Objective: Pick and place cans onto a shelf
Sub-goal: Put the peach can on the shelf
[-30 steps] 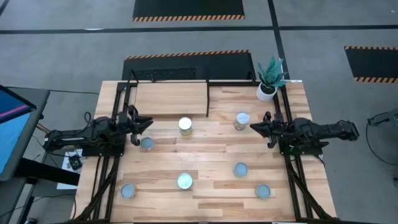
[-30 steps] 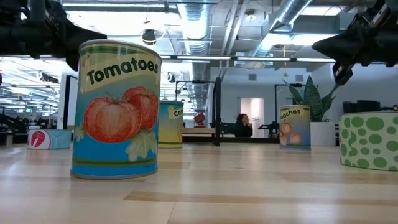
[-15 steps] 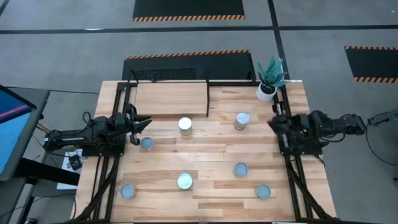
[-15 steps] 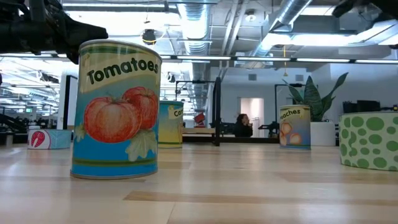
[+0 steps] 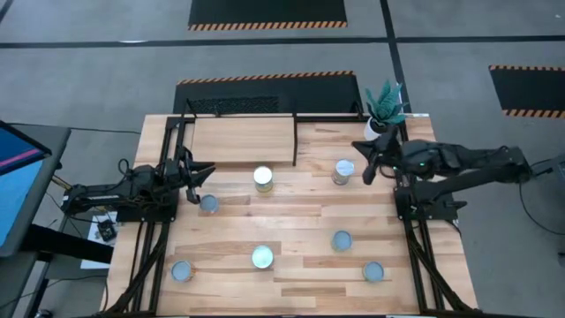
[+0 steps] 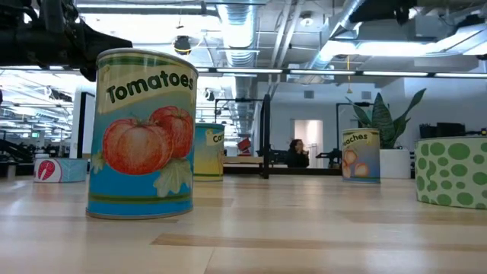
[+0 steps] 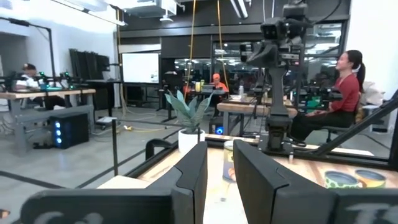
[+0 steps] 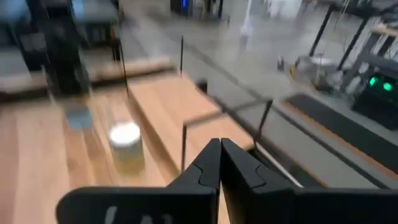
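Cans (image 5: 263, 178) stand upright, shiny tops up, on table (image 5: 300, 274)

Overhead, table-level, two wrist views

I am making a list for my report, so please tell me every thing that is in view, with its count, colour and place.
cans: seven, silvery tops, standing apart on the table, none on the shelf
shelf: one, light wood with black rails, far side of the table
table: one, light wood planks
plant: one, green, in a white pot at the far right corner
screen: one, blue, beyond the table's left edge
people: four, one in a red top, one in orange, one in a light top, one in dark clothes, in the room behind
left tool: black, fingers slightly apart, empty, near the left edge
right tool: black, shut, empty, beside the far right can
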